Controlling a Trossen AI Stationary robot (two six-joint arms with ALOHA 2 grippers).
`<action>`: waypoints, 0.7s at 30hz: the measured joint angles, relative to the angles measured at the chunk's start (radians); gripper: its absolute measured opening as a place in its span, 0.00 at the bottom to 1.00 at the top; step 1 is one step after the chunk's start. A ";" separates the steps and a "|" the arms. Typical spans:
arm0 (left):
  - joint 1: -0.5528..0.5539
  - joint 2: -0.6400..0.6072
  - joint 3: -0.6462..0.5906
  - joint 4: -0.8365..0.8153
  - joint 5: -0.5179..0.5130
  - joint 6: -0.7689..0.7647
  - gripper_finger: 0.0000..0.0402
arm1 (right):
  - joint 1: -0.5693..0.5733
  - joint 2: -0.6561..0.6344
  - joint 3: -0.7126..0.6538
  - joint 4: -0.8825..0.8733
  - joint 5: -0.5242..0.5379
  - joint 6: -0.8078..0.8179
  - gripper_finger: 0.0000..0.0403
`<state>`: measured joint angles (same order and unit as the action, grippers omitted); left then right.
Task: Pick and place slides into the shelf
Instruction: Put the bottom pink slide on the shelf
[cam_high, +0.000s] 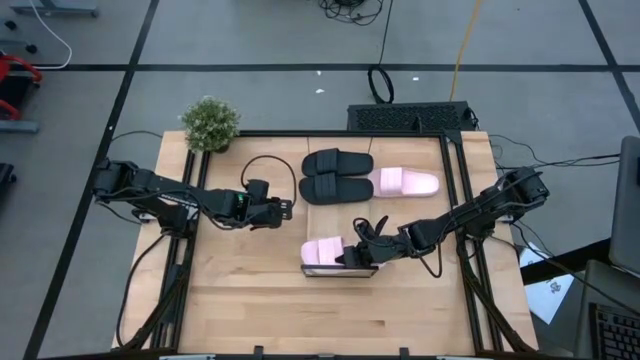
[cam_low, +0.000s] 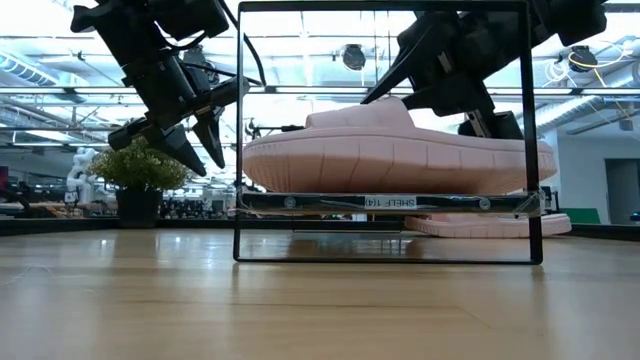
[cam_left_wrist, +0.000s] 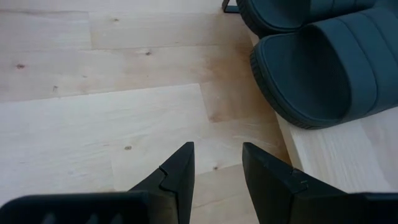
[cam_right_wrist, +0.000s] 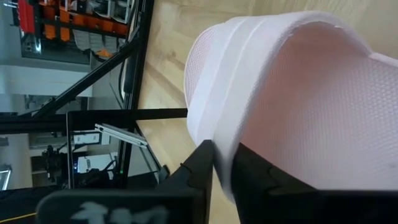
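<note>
The shelf (cam_high: 338, 222) is a narrow light board running from far to near, with a dark frame (cam_low: 238, 150) at its end. Two black slides (cam_high: 335, 160) (cam_high: 335, 187) lie side by side on its far part and also show in the left wrist view (cam_left_wrist: 323, 74). One pink slide (cam_high: 408, 182) lies on the tabletop to the right of the shelf. My right gripper (cam_high: 355, 257) is shut on the other pink slide (cam_high: 327, 252) at the shelf's near end. My left gripper (cam_high: 288, 207) is open and empty, left of the black slides. My right gripper holds the pink slide by its strap's edge (cam_right_wrist: 214, 134), one finger (cam_right_wrist: 200, 165) outside the strap and one (cam_right_wrist: 261, 177) inside, under it. The fingers come slanting down from the table's right. The slide is level, its sole (cam_low: 390, 185) on the shelf board (cam_low: 300, 202).
A potted plant (cam_high: 210, 122) stands at the table's far left corner. A black cable (cam_high: 262, 165) loops in the air at my left gripper. Dark rails (cam_high: 455, 200) run along the table's right and left sides. Bare wood lies in front of the shelf.
</note>
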<state>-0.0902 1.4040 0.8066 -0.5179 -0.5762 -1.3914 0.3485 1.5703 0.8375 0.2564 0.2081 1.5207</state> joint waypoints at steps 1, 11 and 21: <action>0.000 0.000 0.000 0.000 0.000 0.000 0.32 | 0.000 0.000 0.000 0.002 0.000 -0.007 0.11; 0.000 0.000 0.000 0.019 0.000 0.002 0.32 | 0.000 0.000 -0.001 0.017 -0.004 -0.033 0.15; 0.000 0.000 0.000 0.042 0.001 0.025 0.32 | -0.002 0.001 -0.001 0.020 -0.056 -0.032 0.15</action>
<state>-0.0902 1.4040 0.8066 -0.4762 -0.5754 -1.3663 0.3462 1.5711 0.8364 0.2768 0.1516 1.4889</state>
